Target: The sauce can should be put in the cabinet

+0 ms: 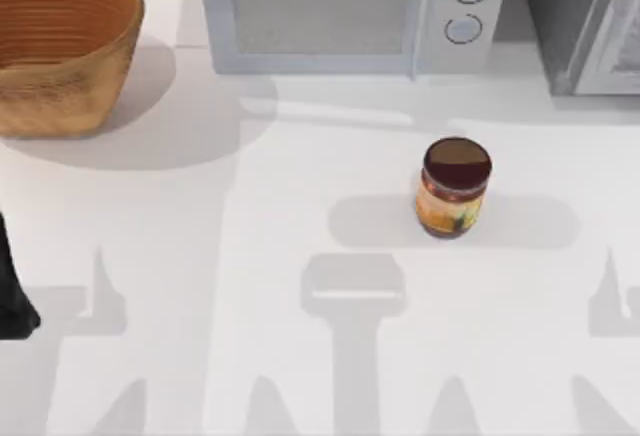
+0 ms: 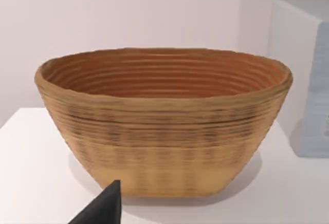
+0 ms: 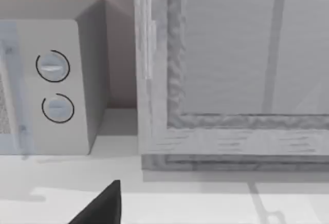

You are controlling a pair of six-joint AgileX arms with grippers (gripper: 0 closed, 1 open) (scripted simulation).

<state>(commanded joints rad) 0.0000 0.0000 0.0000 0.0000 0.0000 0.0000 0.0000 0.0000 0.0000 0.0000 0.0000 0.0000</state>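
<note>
The left arm (image 1: 14,296) sits parked at the top view's left edge; whether either arm's jaws are open or closed cannot be told. Right of centre on the worktop (image 1: 250,256), the can (image 1: 454,188) stands upright, long axis vertical, maroon top up. Beyond: basket (image 1: 60,46) upper left, microwave (image 1: 340,11) with 2 knobs, cabinet (image 1: 590,21) upper right.

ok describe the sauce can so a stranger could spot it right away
Start at the white microwave along the table's back edge, with the grey cabinet at its right. In front of the microwave's two knobs, out on the open white table, stands the can. It is the small upright cylinder with a maroon top and orange-yellow label, unlike the big woven basket at back left.
</note>
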